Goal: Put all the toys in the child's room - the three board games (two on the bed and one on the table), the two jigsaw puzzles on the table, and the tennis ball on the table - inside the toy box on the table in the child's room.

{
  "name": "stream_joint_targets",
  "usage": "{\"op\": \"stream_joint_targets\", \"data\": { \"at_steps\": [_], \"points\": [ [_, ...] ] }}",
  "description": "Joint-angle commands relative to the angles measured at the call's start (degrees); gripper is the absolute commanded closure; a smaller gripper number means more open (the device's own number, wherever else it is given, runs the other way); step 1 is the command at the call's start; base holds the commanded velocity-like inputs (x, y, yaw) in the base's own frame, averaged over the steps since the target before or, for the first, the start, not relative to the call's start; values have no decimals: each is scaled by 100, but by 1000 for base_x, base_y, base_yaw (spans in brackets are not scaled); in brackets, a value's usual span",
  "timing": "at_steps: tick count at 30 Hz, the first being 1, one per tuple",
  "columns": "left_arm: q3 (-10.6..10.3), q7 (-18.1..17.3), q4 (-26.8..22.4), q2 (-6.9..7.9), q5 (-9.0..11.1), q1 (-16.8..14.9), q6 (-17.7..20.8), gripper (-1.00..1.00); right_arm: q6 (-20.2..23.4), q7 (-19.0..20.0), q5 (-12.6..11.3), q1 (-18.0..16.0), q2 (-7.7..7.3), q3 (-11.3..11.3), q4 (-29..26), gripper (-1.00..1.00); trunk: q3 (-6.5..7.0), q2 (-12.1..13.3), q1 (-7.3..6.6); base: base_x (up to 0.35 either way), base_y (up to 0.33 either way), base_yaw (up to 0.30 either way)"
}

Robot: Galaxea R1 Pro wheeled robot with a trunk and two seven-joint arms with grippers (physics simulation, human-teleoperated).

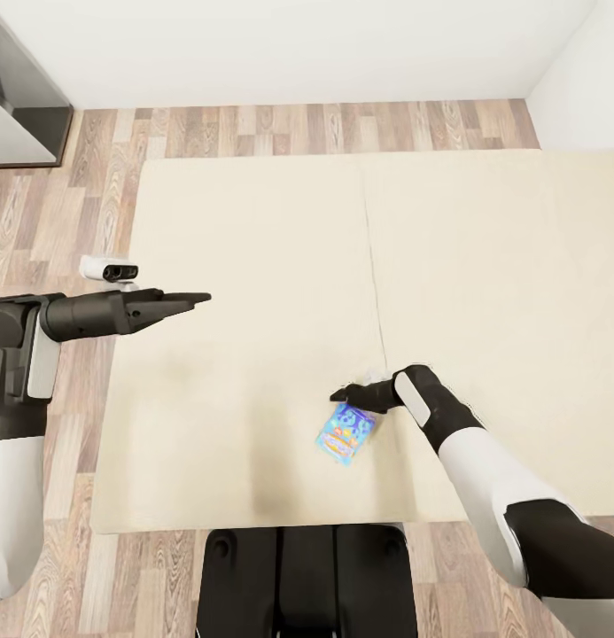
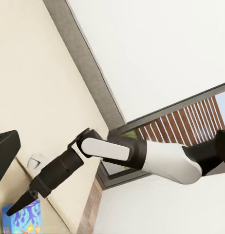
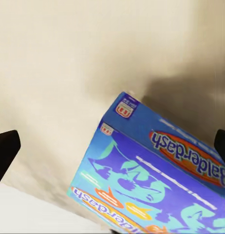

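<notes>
Item in hand: one small blue printed cardboard game box, lettered "Balderdash", lying flat on the wide cream mattress of the bed, near its front edge and close to the centre seam.

Right gripper: jaws released, standing apart. In the right wrist view the two dark fingertips sit at opposite edges of the picture with the box between and below them, its long axis slanted across the gap. No contact with the box can be made out; the jaws hang just above its far end.

Left gripper: held out level over the bed's left part, well apart from the box, carrying nothing. Its jaws are parted.

Step, as judged: collection of a board game from the bed, at the approach stage, grasp not yet made. The next move calls for lowering the right jaws until the box's narrow width lies between them, likely with a wrist turn to square them to its slanted sides, then closing and lifting. A flat box on a soft surface may need a grip at its edges.

Count, as visible:
- board games: one
- grippers: two
- beds: one
- wood-plank floor: bordering the bed
- white wall: beyond it
</notes>
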Motion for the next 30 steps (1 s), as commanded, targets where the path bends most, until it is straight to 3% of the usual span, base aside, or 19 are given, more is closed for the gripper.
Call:
{"op": "stream_joint_targets", "data": {
  "at_steps": [1, 7, 13, 30],
  "points": [
    [-2, -16, 0, -10, -29, -2, 60, -100, 28, 15, 69, 31, 22, 37, 31, -100, -6, -9, 3, 0, 0, 0],
    [-2, -13, 1, -21, -87, -1, 58, -100, -37, -71, 83, 216, 58, 217, 152, -100, -6, -9, 3, 0, 0, 0],
    [-3, -12, 1, -23, -95, -1, 56, -100, -67, -66, 8, 390, 44, 245, 166, -100, -6, -9, 3, 0, 0, 0],
    [-3, -12, 1, -14, -96, -1, 57, -100, -10, -26, -382, 399, 40, 355, 378, -100, -6, -9, 3, 0, 0, 0]
  ]
}}
